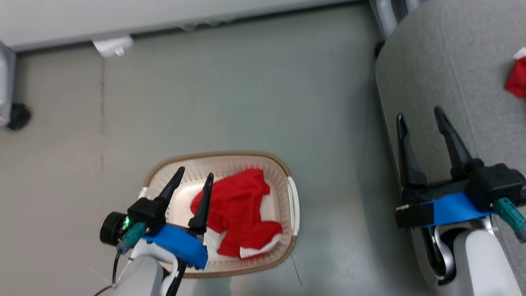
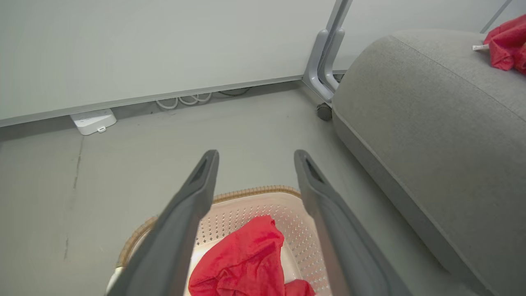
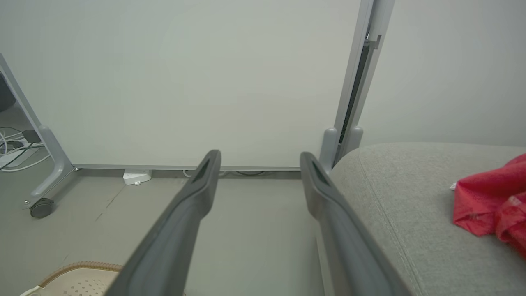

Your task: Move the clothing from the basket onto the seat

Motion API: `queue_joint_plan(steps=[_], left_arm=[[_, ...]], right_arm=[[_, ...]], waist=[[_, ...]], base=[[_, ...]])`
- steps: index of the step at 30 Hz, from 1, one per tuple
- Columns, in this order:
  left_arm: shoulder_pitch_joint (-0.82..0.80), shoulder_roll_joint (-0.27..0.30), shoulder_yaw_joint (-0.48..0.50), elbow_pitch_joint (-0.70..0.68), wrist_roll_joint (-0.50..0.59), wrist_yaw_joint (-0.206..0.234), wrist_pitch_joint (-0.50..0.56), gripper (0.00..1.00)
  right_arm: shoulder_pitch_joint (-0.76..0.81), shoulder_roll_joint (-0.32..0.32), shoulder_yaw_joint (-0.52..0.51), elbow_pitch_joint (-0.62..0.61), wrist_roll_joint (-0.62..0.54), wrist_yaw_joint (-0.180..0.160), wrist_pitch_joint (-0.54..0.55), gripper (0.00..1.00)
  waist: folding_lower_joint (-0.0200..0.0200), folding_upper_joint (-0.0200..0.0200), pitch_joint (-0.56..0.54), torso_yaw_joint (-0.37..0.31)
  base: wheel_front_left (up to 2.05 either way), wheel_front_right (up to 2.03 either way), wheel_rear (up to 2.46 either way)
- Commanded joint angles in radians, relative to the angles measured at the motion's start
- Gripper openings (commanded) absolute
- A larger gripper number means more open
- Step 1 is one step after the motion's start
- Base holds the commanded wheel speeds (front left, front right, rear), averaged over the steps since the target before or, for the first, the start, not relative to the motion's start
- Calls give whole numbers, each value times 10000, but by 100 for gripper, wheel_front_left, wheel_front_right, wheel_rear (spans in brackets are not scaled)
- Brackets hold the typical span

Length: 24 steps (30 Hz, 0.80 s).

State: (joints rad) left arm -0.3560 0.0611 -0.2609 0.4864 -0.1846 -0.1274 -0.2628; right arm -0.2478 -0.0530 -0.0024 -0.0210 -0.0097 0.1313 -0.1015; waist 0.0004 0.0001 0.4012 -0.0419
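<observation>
While the left gripper (image 1: 196, 172) hangs over the near left part of the basket (image 1: 230, 155), its two dark fingers stand spread apart and grasp nothing. Just right of them the clothing (image 1: 238, 205) lies crumpled inside the basket: bright red soft fabric with a white band along its near edge. The basket is cream-white and perforated, with a brown woven-look rim, and stands on the grey floor (image 1: 246, 82). To the right, the right gripper (image 1: 420, 113) is likewise released and empty, above the left edge of the seat (image 1: 444, 61), a rounded grey woven cushion. Farther right on the seat lies a red garment (image 1: 517, 78) with a bit of white.
</observation>
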Motion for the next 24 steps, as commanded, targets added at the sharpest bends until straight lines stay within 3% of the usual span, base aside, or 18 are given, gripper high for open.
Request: queue_joint_plan(steps=[1, 9, 24], left_arm=[[-314, 181, -67, 158, -40, -40, -31, 100], [-1773, 564, -927, 1590, -125, -40, -31, 100], [-3289, 1415, -1012, 3529, 36, -29, -30, 100]], right_arm=[[-228, 29, 65, -67, 16, -10, -72, 100], [-1017, 39, 353, -110, 358, -10, -530, 100], [-1588, 41, 1052, 280, 1305, -10, -1315, 100]], waist=[[-4, -1, 1344, -621], [-4, -1, 3030, -1553], [-4, -1, 5139, -3043]], base=[[0, 0, 0], [0, 0, 0], [0, 0, 0]])
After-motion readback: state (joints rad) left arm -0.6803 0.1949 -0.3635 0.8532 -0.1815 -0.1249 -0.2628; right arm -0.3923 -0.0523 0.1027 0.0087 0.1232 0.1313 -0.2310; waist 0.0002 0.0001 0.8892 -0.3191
